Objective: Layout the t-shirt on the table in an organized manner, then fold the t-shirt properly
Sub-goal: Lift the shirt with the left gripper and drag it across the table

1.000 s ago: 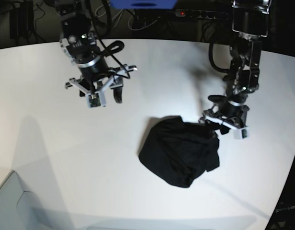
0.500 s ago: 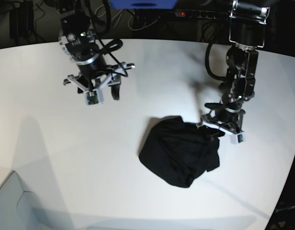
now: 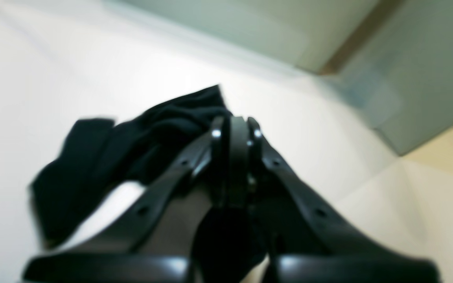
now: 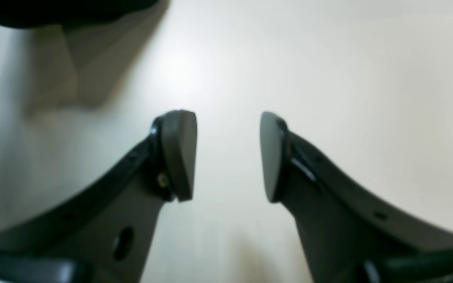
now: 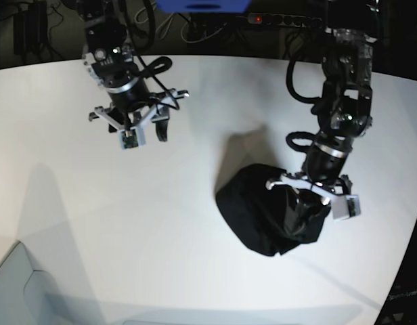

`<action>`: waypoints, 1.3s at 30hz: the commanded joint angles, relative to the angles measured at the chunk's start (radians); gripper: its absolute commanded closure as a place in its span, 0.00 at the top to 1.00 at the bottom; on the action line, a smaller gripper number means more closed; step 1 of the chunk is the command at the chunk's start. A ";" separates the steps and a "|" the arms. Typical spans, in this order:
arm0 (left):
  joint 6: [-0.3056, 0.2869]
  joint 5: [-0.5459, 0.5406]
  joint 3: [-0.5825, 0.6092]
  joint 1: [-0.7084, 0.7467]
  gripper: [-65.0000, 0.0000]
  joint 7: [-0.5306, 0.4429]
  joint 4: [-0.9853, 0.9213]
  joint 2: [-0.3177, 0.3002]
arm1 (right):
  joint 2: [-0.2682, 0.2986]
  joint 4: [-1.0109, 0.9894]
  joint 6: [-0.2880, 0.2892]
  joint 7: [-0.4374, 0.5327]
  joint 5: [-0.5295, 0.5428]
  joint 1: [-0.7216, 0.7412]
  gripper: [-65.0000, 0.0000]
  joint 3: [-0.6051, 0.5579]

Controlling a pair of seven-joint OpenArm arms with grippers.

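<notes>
The t-shirt point(image 5: 269, 217), soft, light and bunched, should drape from the clamped left gripper point(image 5: 310, 198) holding its edge, while the right gripper point(image 5: 146, 130) gapes empty, well apart from it

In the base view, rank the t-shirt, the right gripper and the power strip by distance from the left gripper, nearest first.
1. t-shirt: clamped in the left gripper, image right.
2. right gripper: open, up at image left.
3. power strip: beyond the table's far edge.
</notes>
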 commanded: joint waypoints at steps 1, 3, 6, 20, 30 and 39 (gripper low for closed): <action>-0.008 -0.007 -0.003 -0.013 0.01 -0.031 0.053 -0.003 | 0.007 0.018 0.001 0.025 -0.003 0.012 0.42 0.006; -0.008 -0.007 -0.009 -0.011 0.01 -0.031 0.102 0.014 | 0.010 0.016 0.001 0.025 -0.003 0.013 0.42 0.015; -0.008 -0.007 -0.060 -0.015 0.01 -0.034 0.155 0.026 | 0.011 0.016 0.001 0.025 -0.003 0.009 0.42 0.049; -0.003 -0.114 -0.129 -0.240 0.01 -0.035 0.016 -0.104 | 0.041 0.016 0.001 0.025 0.000 -0.002 0.42 0.183; 0.002 -0.216 -0.259 -0.315 0.00 -0.031 -0.153 -0.126 | 0.022 0.018 0.001 0.027 0.002 -0.024 0.42 0.220; -0.008 -0.263 -0.011 -0.326 0.00 -0.029 -0.095 -0.075 | 0.005 0.018 0.001 0.027 0.000 -0.025 0.42 0.220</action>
